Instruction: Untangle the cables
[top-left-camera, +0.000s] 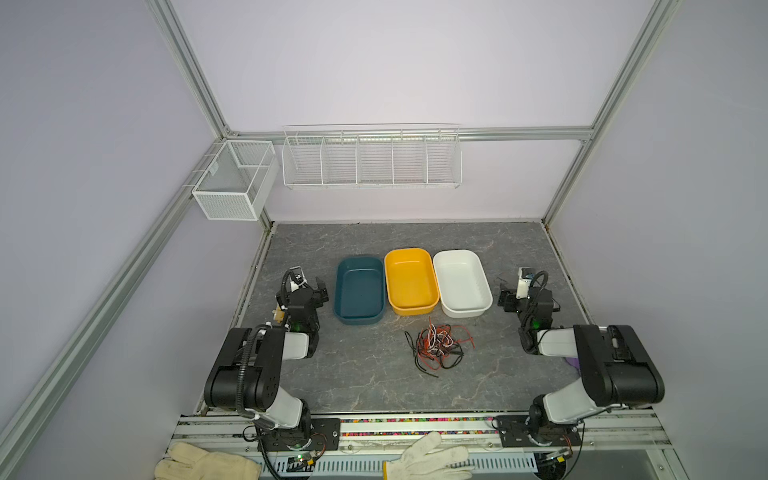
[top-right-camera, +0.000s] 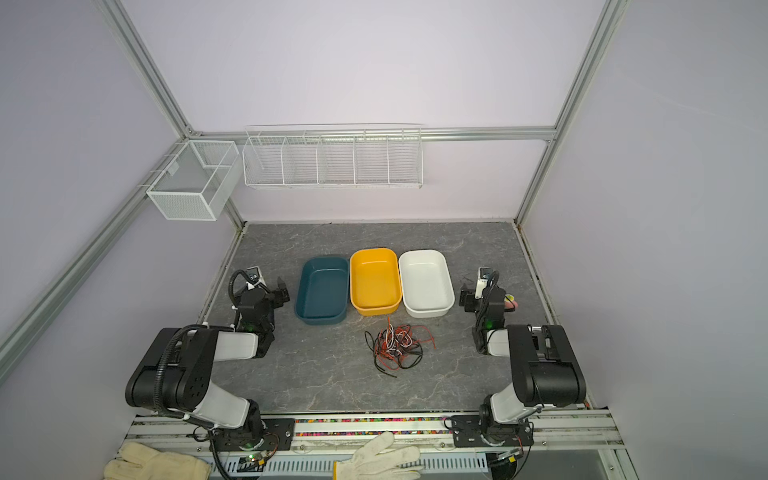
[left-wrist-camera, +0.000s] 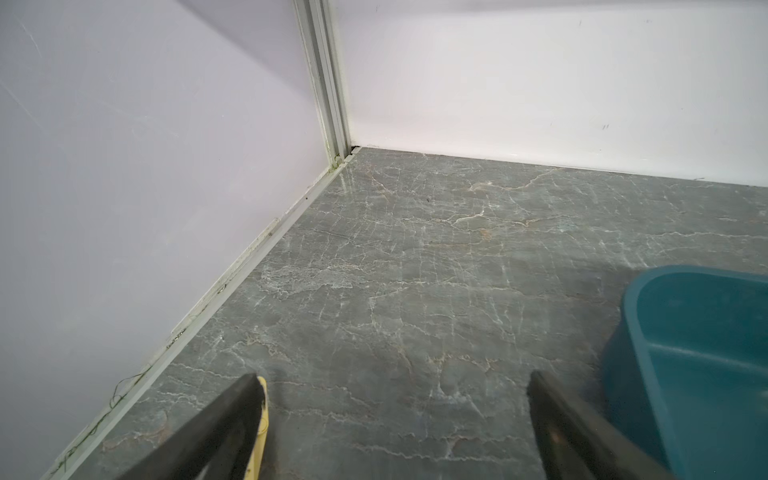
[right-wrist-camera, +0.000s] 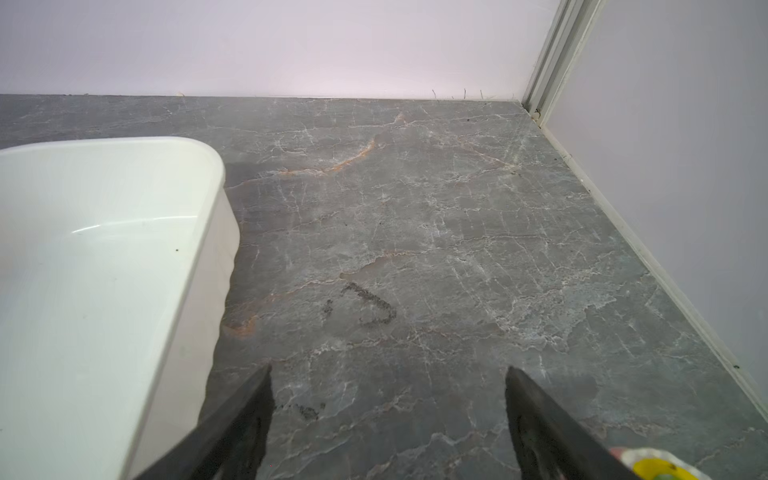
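The grey marbled table (top-left-camera: 374, 386) is filling the floor of both top views, and the left arm (top-left-camera: 249, 374) and right arm (top-left-camera: 611, 370) are crouching low at its two sides. Three trays are sitting side by side at mid-table: the teal tray (top-left-camera: 359, 295), the yellow tray (top-left-camera: 410, 280) and the white tray (top-left-camera: 462, 282). Just in front of the yellow and white ones, the cables (top-left-camera: 438, 345) are lying in one red-orange, black and white tangle, well apart from both grippers. The left gripper (left-wrist-camera: 395, 376) is hovering beside the teal tray with its jaws gaping wide over bare table. The right gripper (right-wrist-camera: 388, 369) is hanging beside the white tray, its jaws likewise spread wide.
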